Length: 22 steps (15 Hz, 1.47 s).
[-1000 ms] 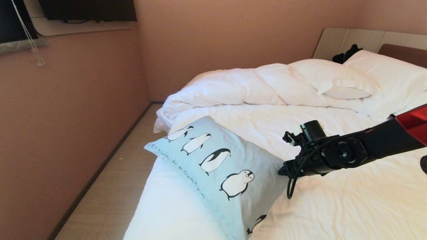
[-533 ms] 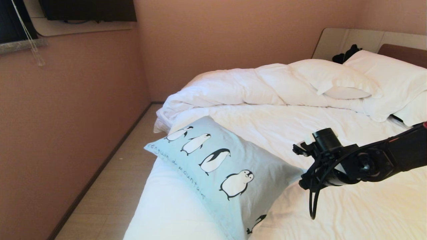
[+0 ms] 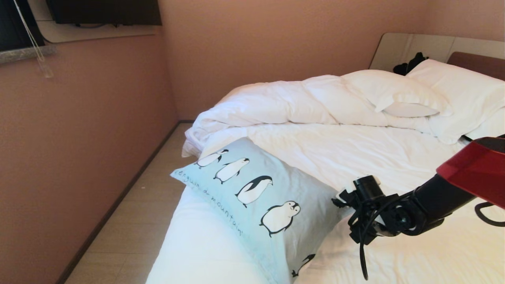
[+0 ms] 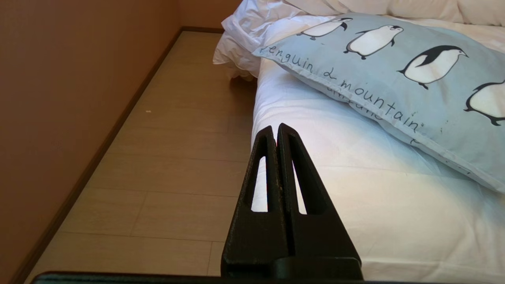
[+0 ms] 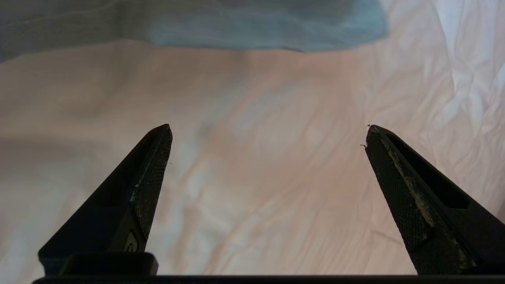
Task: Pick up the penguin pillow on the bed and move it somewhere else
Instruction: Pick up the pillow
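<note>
Beside the penguin pillow [image 3: 260, 197] on the bed [image 3: 394, 157], the right tool [image 5: 268, 138] hovers spread wide, approaching. Next, I'd guess, it must straddle the pillow's edge and close.

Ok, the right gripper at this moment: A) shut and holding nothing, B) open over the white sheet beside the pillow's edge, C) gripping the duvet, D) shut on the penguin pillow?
B: the right gripper has its fingers spread wide over bare sheet, with the penguin pillow just beyond the tips.
</note>
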Motion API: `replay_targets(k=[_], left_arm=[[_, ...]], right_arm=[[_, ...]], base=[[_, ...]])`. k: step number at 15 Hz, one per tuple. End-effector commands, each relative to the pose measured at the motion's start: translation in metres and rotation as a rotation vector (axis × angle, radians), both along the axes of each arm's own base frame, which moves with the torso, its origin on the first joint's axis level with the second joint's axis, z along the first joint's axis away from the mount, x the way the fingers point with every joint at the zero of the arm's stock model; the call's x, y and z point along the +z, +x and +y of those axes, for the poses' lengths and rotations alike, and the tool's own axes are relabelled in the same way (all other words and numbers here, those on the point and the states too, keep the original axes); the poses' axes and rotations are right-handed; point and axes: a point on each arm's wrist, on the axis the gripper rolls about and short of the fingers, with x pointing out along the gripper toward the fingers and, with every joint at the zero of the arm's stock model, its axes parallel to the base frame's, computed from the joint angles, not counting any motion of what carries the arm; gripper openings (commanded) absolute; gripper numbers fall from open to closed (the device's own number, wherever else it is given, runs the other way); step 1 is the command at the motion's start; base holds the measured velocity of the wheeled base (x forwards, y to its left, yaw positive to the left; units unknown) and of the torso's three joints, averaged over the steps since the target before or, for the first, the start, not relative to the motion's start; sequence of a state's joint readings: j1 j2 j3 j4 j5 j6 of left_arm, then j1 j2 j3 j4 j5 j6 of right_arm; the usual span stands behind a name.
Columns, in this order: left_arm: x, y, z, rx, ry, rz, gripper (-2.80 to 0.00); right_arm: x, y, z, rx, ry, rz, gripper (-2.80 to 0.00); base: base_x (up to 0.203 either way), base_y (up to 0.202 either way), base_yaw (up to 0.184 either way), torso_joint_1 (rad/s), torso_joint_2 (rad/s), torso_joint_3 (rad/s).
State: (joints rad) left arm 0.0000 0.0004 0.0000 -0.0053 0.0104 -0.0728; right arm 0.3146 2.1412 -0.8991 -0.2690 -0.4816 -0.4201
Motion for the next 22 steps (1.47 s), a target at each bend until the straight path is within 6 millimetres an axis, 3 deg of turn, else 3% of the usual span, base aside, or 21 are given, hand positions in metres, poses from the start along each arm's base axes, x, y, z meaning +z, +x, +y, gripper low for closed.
replay_targets(k=[1,11,18,19,22], left_arm=[[-0.001,0.000,0.000,-0.001,-0.001,0.002,-2.80],[-0.001,0.000,0.000,-0.001,-0.001,0.003,-2.80],[-0.001,0.000,0.000,-0.001,-0.001,0.003,-2.80],[-0.001,0.000,0.000,0.000,-0.001,0.002,-2.80],[-0.001,0.000,0.000,0.000,-0.001,0.002,-2.80]], right_arm=[[-0.011,0.022,0.008,0.089,-0.020,-0.190,0.00],[-0.008,0.024,0.011,0.095,-0.004,-0.265,0.00],[-0.023,0.029,0.013,0.108,-0.004,-0.309,0.00],[-0.023,0.029,0.013,0.110,-0.005,-0.309,-2.80],[-0.023,0.029,0.013,0.110,-0.001,-0.309,-2.80]], base=[[0.000,0.000,0.000,0.000,0.00,0.000],[0.000,0.000,0.000,0.000,0.00,0.000],[0.000,0.000,0.000,0.000,0.00,0.000],[0.000,0.000,0.000,0.000,0.00,0.000],[0.000,0.000,0.000,0.000,0.00,0.000]])
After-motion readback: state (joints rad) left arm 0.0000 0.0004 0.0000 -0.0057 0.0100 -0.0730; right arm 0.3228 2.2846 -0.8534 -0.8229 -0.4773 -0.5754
